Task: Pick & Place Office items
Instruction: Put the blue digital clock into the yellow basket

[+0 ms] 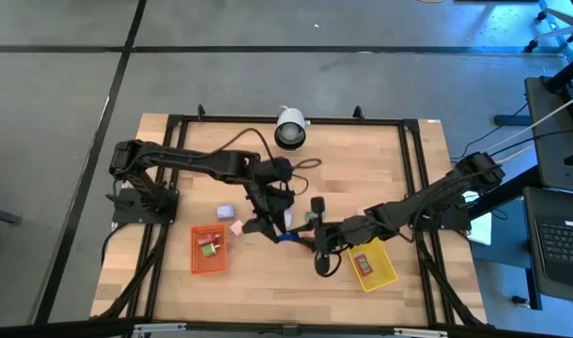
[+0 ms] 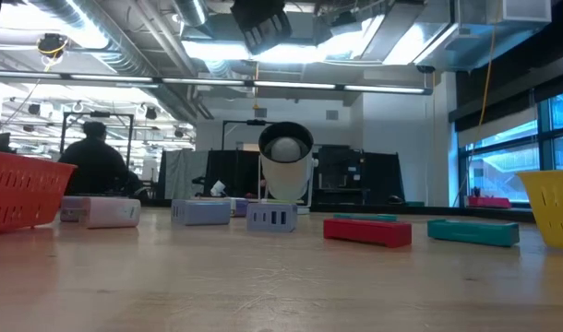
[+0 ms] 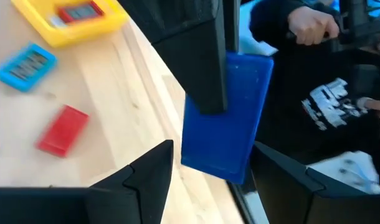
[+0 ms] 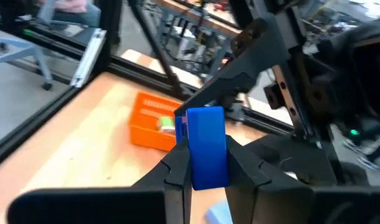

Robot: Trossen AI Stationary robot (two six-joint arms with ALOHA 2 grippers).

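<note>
The two arms meet over the middle of the table, and it looks like a hand-over of the blue block [image 4: 207, 146] from one to the other. The right gripper [image 4: 207, 163] is clamped tight on the block's lower part, a finger pressed against each broad flank, so the piece stands up out of it. In the left wrist view the same block sits between the left gripper [image 3: 227, 155] and its parted fingers, which stand clear of the block on both sides, so that hand seems to have let go. From where I stand, the step to get right is the parting: the left arm should draw straight back along its own finger line, without brushing the block, and the right one should keep its squeeze steady before carrying the piece toward the yellow tray [image 1: 373, 264], just beside it on its own side. The orange tray [image 1: 209, 249] lies well off on the far side of the left gripper. The block's long axis runs up and away from the right fingers, one short end buried between them, the other free and pointing at the left arm's wrist.
</note>
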